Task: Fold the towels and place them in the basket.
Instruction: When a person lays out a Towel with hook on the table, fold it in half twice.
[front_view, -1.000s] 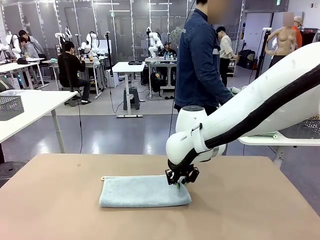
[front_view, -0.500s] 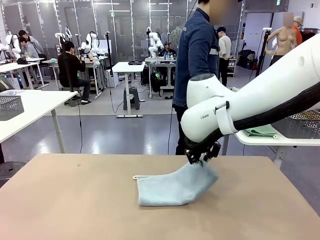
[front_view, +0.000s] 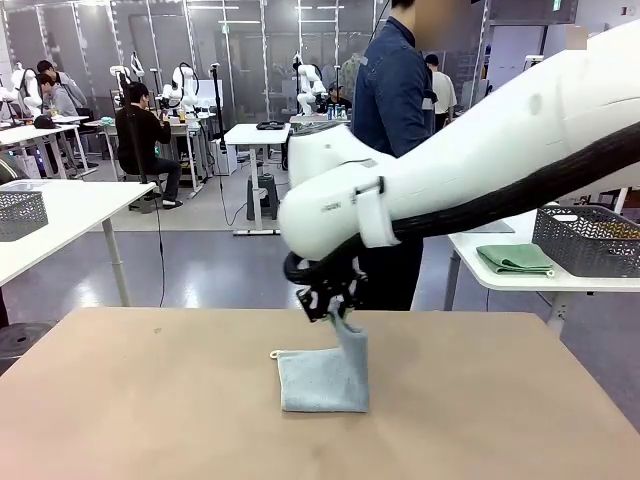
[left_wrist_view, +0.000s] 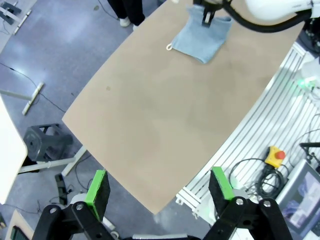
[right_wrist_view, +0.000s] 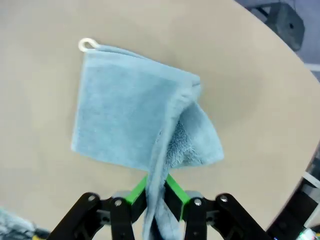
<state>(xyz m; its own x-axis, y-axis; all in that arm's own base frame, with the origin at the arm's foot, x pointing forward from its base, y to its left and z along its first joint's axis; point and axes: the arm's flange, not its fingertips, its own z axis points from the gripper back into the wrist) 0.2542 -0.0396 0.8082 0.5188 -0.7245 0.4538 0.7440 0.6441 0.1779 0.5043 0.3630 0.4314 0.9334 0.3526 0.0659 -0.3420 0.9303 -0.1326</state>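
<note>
Right wrist view up close: my right claw (right_wrist_view: 156, 192) is clamped on one edge of the blue towel (right_wrist_view: 125, 115), cloth pinched tight between the pads. I'm holding that edge up off the surface (right_wrist_view: 40, 165) so the lifted half can go over the half lying flat, so I'd call this mid-fold. The little hanging loop (right_wrist_view: 86, 44) lies at the far corner. My left claw (left_wrist_view: 159, 186) hangs high with its fingers wide apart, holding nothing, well clear of the fold.

Farther off, a person (front_view: 395, 90) stands at the far edge. Off to my right, a separate white surface (front_view: 520, 283) carries a folded green towel (front_view: 515, 258) and the dark wire basket (front_view: 590, 238). Nothing blocks the fold, but that basket looks like a reach.
</note>
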